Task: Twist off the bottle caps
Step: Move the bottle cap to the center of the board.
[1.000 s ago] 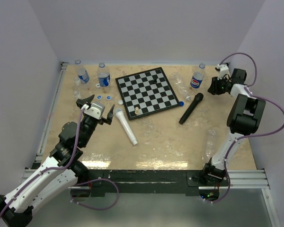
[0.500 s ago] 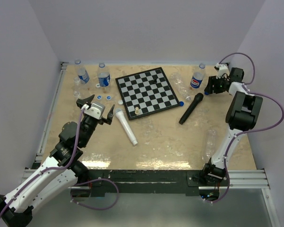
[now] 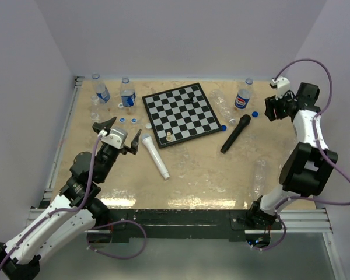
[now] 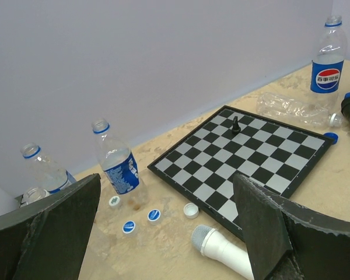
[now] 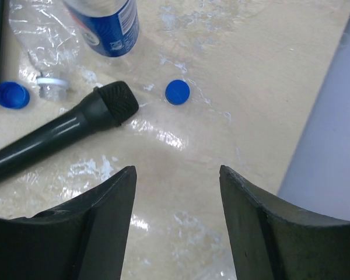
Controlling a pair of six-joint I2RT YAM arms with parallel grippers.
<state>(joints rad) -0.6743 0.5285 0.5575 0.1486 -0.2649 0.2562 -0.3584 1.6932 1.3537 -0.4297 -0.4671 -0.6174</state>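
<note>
**Tabletop tally**

Bottles (image 3: 127,94): seven. Three upright with labels, one clear at far left (image 3: 95,105), three clear lying flat (image 3: 223,105) (image 3: 259,175).
Loose caps (image 4: 154,214): six, four blue and two white.
Microphones (image 3: 156,157): two, one white and one black.
Chessboard (image 3: 181,114): one.
Chess pieces (image 3: 170,137): two, one pale and one dark.

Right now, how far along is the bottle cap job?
Done: blue caps and a white cap lie loose left of the chessboard, another blue cap by the black microphone; the lying bottle has an open neck. In hand: nothing; left claw and right claw are open, empty. Left: the standing bottles show blue at the neck, cap or ring unclear.
</note>
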